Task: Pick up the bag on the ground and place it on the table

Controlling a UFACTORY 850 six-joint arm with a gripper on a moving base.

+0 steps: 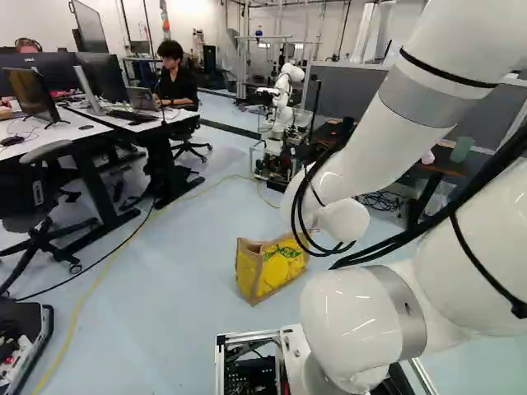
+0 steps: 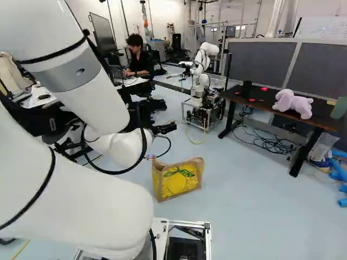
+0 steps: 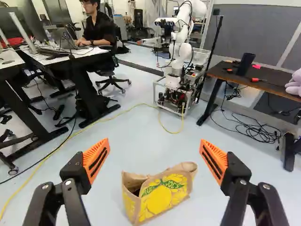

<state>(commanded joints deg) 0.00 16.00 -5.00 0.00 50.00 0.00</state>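
Right now the arm (image 2: 92, 206) is filling the near left of the right base view, its glossy white shells bulging between grey bands. In the wrist view the gripper (image 3: 154, 142) is holding nothing, its fingers standing wide apart and their ribbed orange pads (image 3: 98, 159) tapering like wedges. Beyond them the bag (image 3: 162, 195) is standing on the floor (image 2: 244, 206), just below the middle of the right base view. Its boxy sides are looking papery and creased, its brown mouth is gaping unevenly, and a lemon is decorating its yellow front. The arm is seemingly working on the approach; the next move is calling for lowering the fingers around the upper rim, then closing. Farther off, at the right of that view, the dark flat table (image 2: 264, 103) is probably serving as the goal, and a plush toy (image 2: 293, 104) is already occupying part of it.
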